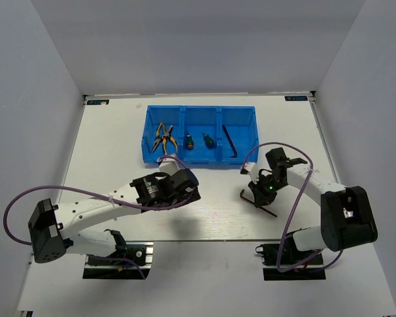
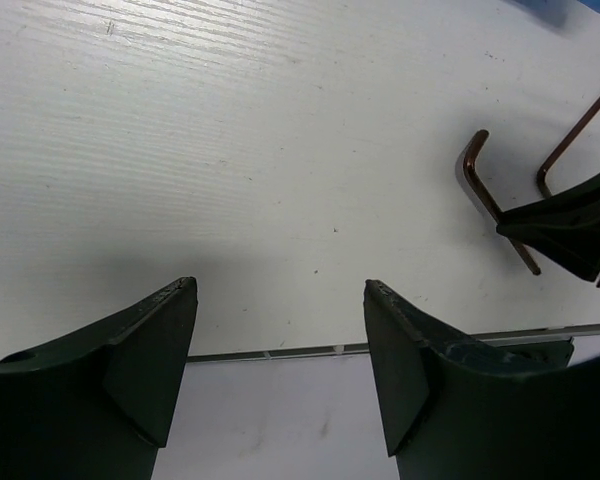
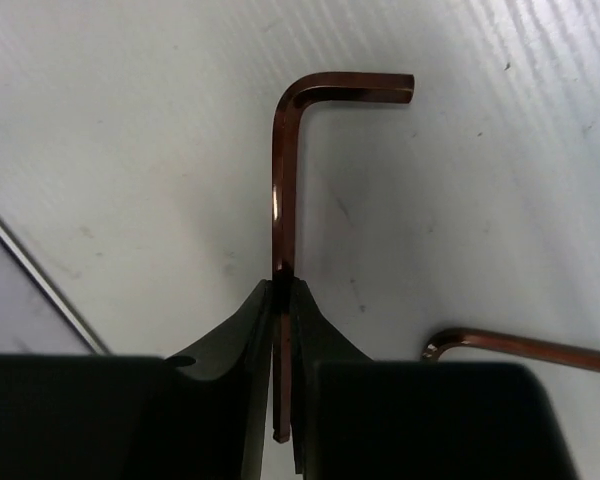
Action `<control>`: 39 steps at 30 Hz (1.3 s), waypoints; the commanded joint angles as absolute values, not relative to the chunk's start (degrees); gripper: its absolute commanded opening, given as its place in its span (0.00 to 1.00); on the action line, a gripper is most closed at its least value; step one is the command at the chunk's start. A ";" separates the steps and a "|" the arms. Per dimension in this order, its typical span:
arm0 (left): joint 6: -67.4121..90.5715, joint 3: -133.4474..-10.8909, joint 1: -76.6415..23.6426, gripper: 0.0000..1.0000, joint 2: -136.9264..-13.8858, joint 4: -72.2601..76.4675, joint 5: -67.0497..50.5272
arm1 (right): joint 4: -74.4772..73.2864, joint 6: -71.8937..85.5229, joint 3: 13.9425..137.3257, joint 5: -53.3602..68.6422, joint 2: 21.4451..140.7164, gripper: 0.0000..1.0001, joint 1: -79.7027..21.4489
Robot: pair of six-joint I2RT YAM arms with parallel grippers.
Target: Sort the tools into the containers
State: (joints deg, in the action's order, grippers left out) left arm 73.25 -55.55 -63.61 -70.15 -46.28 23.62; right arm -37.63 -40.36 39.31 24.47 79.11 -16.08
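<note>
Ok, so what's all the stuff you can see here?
Table: one, white, under everything.
Bin: one, blue, far side of the table, three sections.
Pliers: two, yellow-orange handles, bin's left section.
Screwdrivers: two, green handles, bin's middle section.
Hex keys: three, dark; one in the bin's right section, one being held, one lying on the table beside it.
Cables: two, purple, one along each arm.
Left hand: one, black, open and empty, over bare table.
Right hand: one, black, shut on a hex key.
</note>
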 commanded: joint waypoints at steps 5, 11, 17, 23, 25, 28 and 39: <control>72.95 -54.76 -63.98 0.78 -68.03 -46.32 25.40 | -46.93 -32.27 51.75 29.88 77.70 0.00 -16.52; 72.42 -54.76 -63.98 0.78 -67.50 -45.79 25.40 | -47.46 -29.01 58.87 31.82 77.78 0.00 -16.52; 72.42 -54.23 -63.98 0.78 -67.50 -45.26 25.40 | -41.24 -24.18 68.72 27.78 81.47 0.00 -16.61; 71.89 -54.76 -63.98 0.78 -67.50 -45.26 25.40 | -35.76 -16.72 82.68 18.03 95.22 0.00 -17.31; 71.20 -54.76 -63.98 0.78 -67.50 -44.74 25.40 | -37.78 -15.04 91.80 15.74 99.12 0.00 -17.49; 67.51 -54.76 -63.98 0.79 -67.50 -41.24 24.70 | -42.97 -13.02 102.09 14.68 109.83 0.03 -17.67; 58.81 -46.94 -63.98 0.83 -63.99 -25.76 18.82 | -45.53 -11.34 104.34 14.06 111.55 0.36 -17.32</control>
State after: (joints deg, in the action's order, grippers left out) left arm 62.35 -49.06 -63.61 -67.00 -32.36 21.08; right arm -44.01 -12.19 105.43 14.02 116.57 -17.43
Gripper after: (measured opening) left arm 0.834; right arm 0.351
